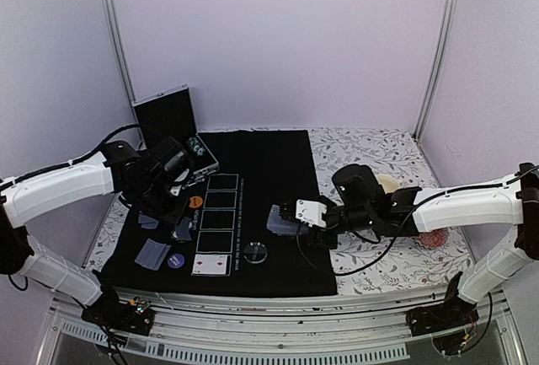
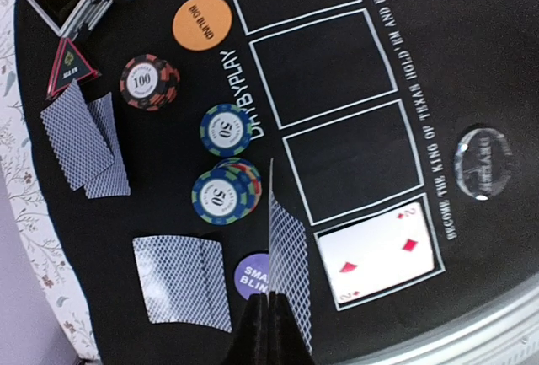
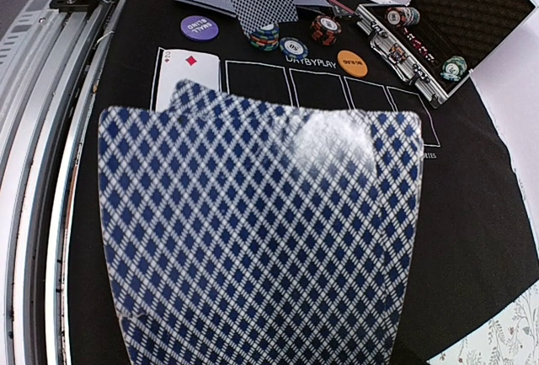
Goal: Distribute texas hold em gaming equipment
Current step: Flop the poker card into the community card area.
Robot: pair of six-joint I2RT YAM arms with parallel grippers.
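In the top view the right gripper (image 1: 290, 216) at centre clasps a card stack (image 1: 278, 222); in the left wrist view the left gripper (image 2: 271, 313) pinches two lattice-backed cards (image 2: 289, 251) at bottom centre, beside the two of diamonds (image 2: 376, 255); in the right wrist view the card stack fills the frame.

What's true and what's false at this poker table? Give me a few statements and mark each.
1. The left gripper pinches two cards on edge. True.
2. The face-up card is a king. False: it is the two of diamonds.
3. The right gripper holds a stack of cards. True.
4. The orange disc reads Small Blind. False: it reads Big Blind; the purple disc reads Small Blind.
5. The chip case is shut. False: it stands open.
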